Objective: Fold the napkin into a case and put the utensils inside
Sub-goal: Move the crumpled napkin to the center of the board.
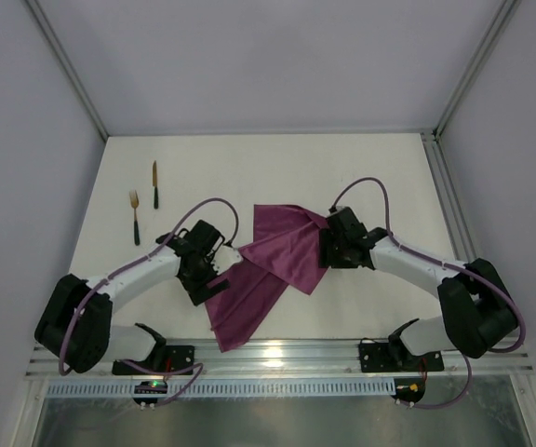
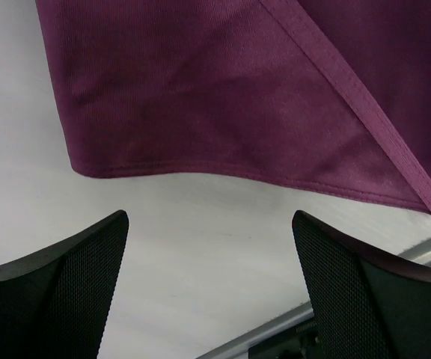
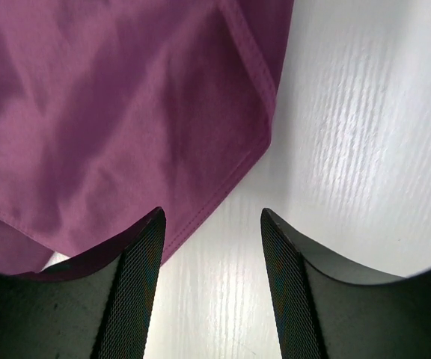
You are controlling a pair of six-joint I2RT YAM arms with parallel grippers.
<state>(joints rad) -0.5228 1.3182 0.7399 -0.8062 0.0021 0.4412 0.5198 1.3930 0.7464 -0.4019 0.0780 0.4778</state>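
The napkin lies flat on the white worktop, partly folded. One long strip of it runs toward the near edge, and a wider flap lies over its far end, with a hemmed edge crossing the cloth on a slant.

The left tool sits just beside the napkin's left edge, low over the worktop. In the left wrist view its two dark fingers stand wide apart with only bare worktop between them. The napkin's hem runs across just beyond the fingertips, apart from them.

The right tool is at the napkin's right side, by the corner of the upper flap. In the right wrist view its fingers are parted to a moderate gap and hold nothing. The napkin's corner lies just ahead of them, and its edge reaches the left fingertip; whether the two touch cannot be told.

Well beyond the napkin, to its far left, the gold fork and the gold knife lie side by side on the worktop. They are apart from each other, dark handles toward the near side, with the knife a little farther off than the fork.
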